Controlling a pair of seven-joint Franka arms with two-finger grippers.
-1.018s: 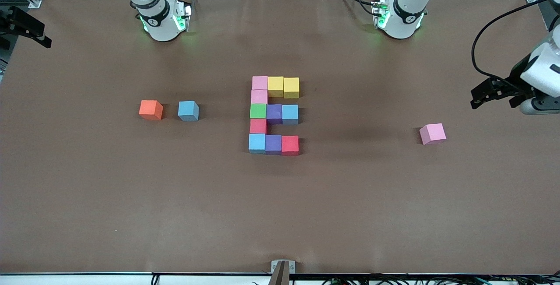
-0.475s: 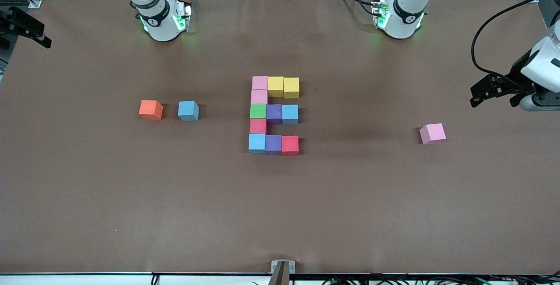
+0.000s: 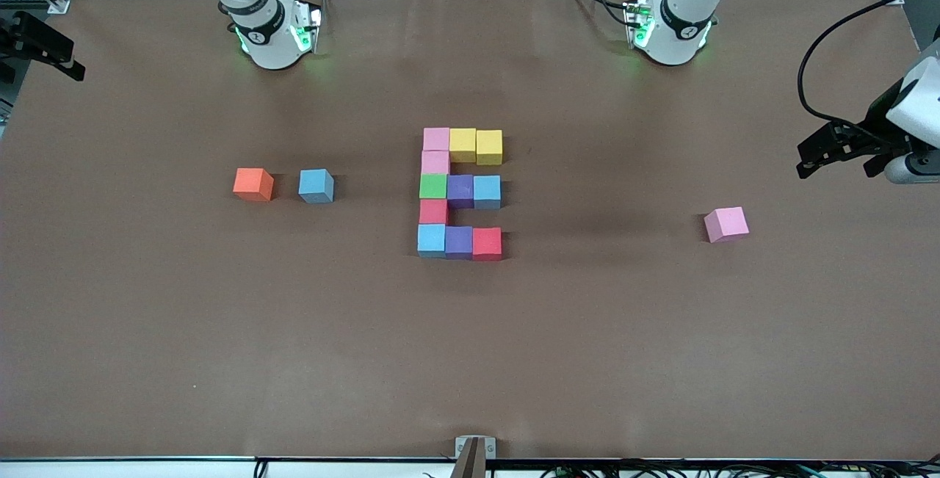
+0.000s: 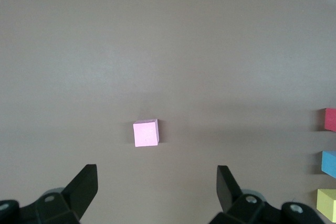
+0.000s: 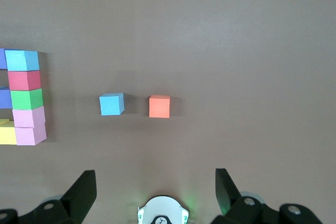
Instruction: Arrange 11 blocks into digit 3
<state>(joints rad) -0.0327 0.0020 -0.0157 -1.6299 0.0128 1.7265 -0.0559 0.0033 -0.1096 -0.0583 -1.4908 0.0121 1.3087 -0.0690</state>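
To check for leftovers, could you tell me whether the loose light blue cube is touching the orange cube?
Apart: the front view shows bare table between the loose light blue cube and the orange cube.

surface: plain matte brown, no pattern
digit 3: multicoloured cubes, each a single flat colour
bar nearest the robots: pink cube, then two yellow cubes
column cube below it: second pink
middle bar: green cube, purple cube, light blue cube
column cube below that: red
bar nearest the front camera: light blue, purple, red
loose orange cube: solid orange
loose blue cube: light blue
loose pink cube: pale pink
left gripper: black fingers, white body
right gripper: black fingers
arm bases: white, green lights
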